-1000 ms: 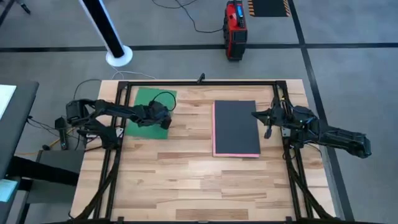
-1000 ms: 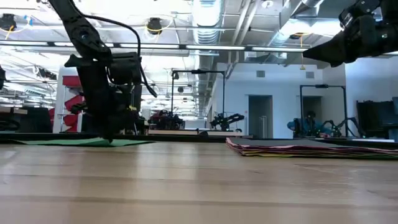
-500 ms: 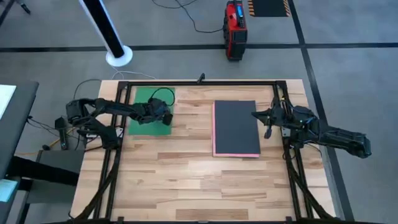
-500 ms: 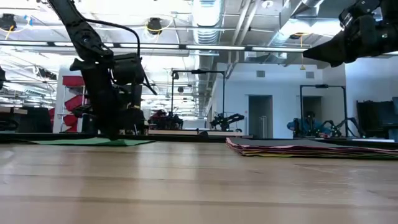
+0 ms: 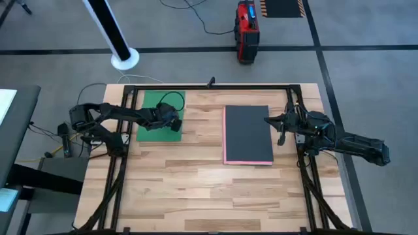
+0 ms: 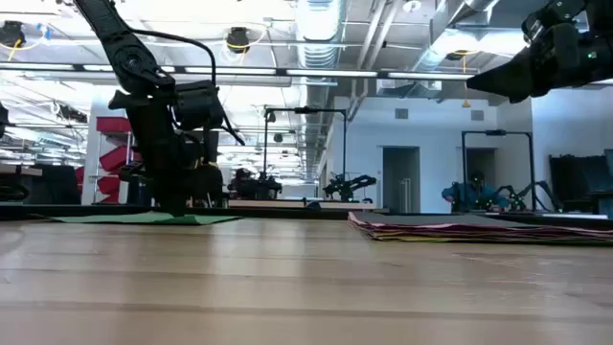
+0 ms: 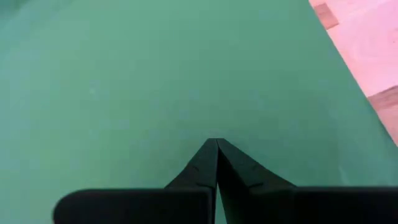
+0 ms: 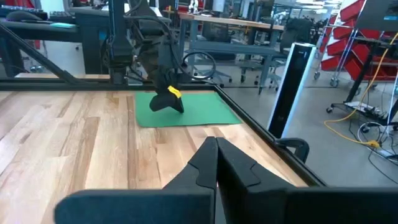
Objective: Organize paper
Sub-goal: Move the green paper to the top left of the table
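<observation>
The left pincer (image 5: 171, 123) is pressing down on the green sheet (image 5: 149, 124) at the far left of the table (image 5: 196, 189), its fingers (image 7: 214, 163) closed together with nothing between them. The right pincer (image 5: 279, 124), fingers together, is hovering just right of the paper stack (image 5: 247, 134), dark grey sheet on top, pink edge showing beneath. A black frame (image 5: 209, 87) is bordering the table. A red case (image 5: 246, 31) and a white pole base (image 5: 125, 59) are standing on the floor beyond.

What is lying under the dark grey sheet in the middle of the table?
Under the grey sheet, a pink sheet shows along its near and left edges. The low view shows a thin stack of several layers there; their colours and number are mostly covered.
</observation>
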Robot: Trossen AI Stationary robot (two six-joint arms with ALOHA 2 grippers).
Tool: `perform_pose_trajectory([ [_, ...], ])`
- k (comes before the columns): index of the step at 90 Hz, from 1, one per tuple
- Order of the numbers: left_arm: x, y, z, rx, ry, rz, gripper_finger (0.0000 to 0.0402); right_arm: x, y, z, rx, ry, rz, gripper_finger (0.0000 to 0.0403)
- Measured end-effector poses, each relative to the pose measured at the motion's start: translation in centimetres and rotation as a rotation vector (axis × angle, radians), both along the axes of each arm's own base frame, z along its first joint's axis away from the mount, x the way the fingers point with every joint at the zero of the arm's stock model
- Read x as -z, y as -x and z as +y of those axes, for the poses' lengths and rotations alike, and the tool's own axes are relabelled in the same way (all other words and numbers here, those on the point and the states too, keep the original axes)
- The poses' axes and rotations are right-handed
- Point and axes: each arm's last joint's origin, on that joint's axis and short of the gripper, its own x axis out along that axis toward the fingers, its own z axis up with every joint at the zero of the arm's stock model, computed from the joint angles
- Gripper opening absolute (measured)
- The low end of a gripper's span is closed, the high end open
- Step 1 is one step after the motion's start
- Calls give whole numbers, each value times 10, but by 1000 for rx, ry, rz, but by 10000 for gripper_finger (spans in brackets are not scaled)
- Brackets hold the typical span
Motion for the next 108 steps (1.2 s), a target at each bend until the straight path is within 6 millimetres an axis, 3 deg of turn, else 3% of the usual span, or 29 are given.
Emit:
perform_pose_trajectory([
  [20, -2, 0, -2, 21, 6, 5, 0, 0, 0, 0, 0, -2, -1, 0],
  [61, -28, 6, -5, 23, -33, -88, 0, 0, 0, 0, 0, -2, -1, 0],
  [88, -15, -11, 4, 33, -44, -184, 0, -1, 0, 0, 0, 4, -4, 0],
  [108, -9, -7, 12, -10, -59, -136, 0, -1, 0, 0, -1, 10, -4, 0],
])
